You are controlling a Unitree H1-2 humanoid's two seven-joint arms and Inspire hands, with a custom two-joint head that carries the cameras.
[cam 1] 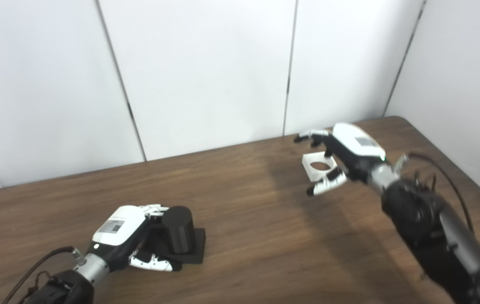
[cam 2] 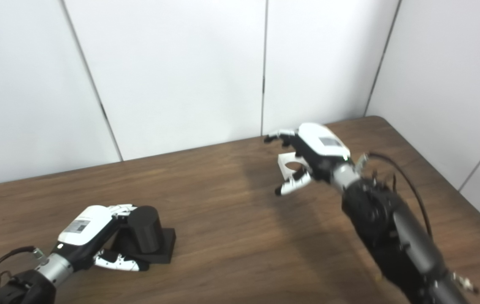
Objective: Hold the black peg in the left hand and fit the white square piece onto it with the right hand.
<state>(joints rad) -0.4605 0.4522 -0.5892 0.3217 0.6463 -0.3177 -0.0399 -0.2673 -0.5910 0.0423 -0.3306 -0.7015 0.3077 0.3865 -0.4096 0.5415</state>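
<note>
Far to the left of the white square piece, near the table's front edge: left hand (cam 1: 124, 236), arm entering from the lower left corner, cable trailing off the wrist. Wrapped around the black peg (cam 1: 178, 228), fingers (cam 1: 154, 210) curled against its far side and thumb (cam 1: 155, 264) laid along the near edge of its flat square base. Closed on the peg, then, with peg and base resting on the brown wooden table (cam 1: 240, 219). Peg upright, a short dark cylinder rising from the base.

Between peg and white piece: bare wood, a faint darker band of shadow crossing it.

To the right, towards the table's back edge: white square piece (cam 1: 319, 167), flat-looking, with a round hole through its middle. Held over it, right hand (cam 1: 343, 156), palm down, fingers (cam 1: 311, 136) reaching past the piece's far side and thumb (cam 1: 326, 184) stretched beyond its near side. Spread wide on both sides, not clamped; contact with the piece impossible to tell from either view. Lying on the table or lifted just clear of it: also impossible to tell.

Behind the piece, white wall panels (cam 1: 206, 71) with dark seams.
</note>
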